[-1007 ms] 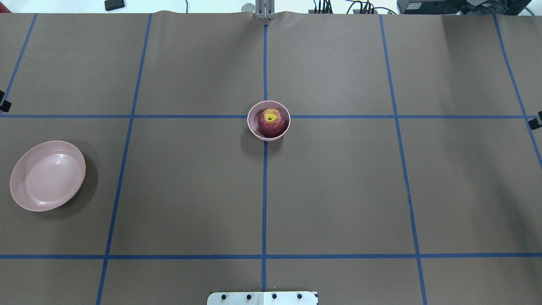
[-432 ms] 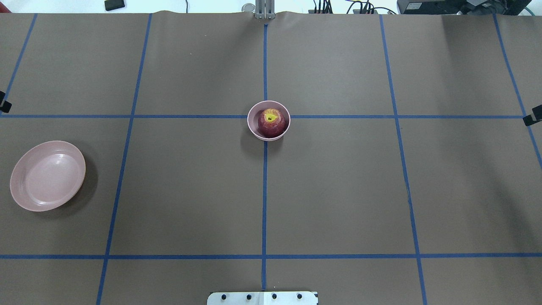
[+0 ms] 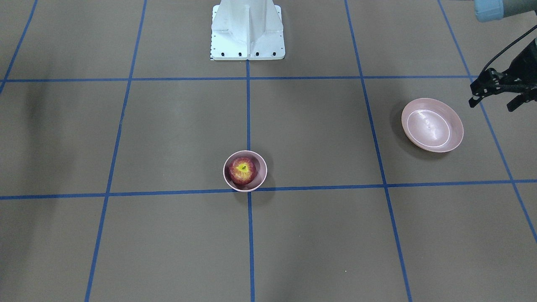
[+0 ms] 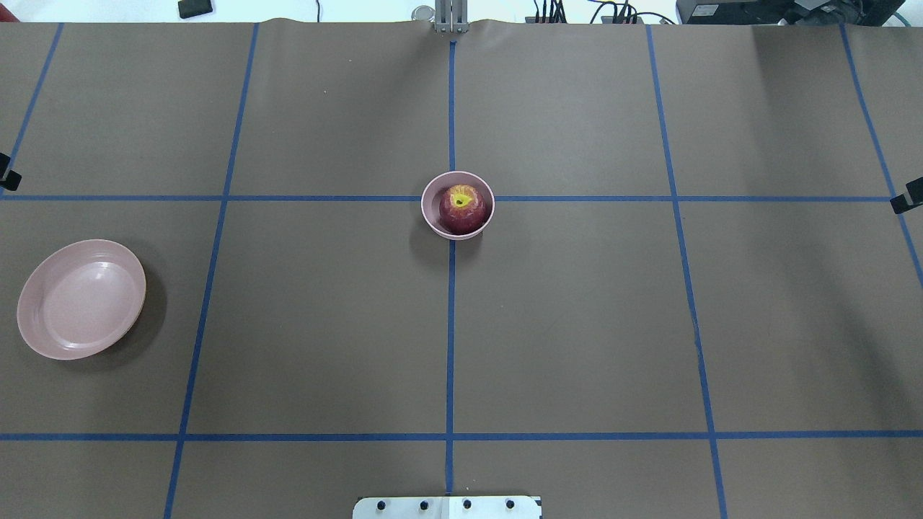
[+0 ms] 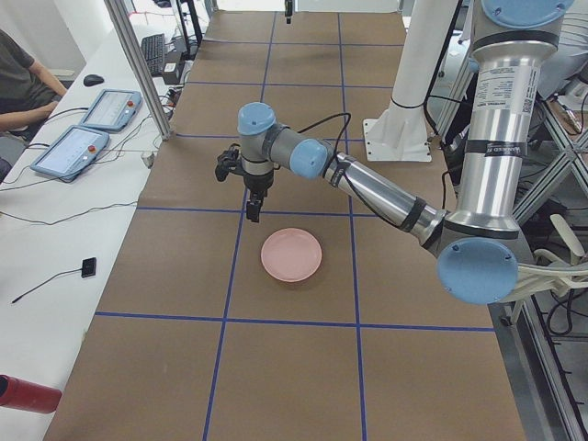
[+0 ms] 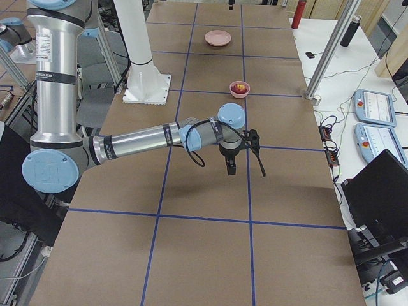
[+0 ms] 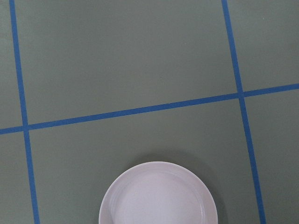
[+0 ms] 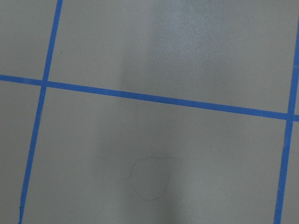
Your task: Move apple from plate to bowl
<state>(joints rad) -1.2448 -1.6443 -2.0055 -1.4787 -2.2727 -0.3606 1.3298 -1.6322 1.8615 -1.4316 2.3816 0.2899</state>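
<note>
Left pincer (image 3: 491,105) near plate (image 3: 432,125), apple (image 3: 242,170) stem-up

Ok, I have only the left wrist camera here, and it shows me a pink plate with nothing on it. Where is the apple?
Observer: The apple sits inside the small bowl in the middle of the table, where two tape lines cross.
Operator: Is any gripper close to that bowl?
Observer: No. The left gripper hangs beside the plate, far from the bowl.
Operator: And the right one?
Observer: The right gripper hangs over the table on the robot's right side, with nothing under it. I cannot tell if it is open.
</note>
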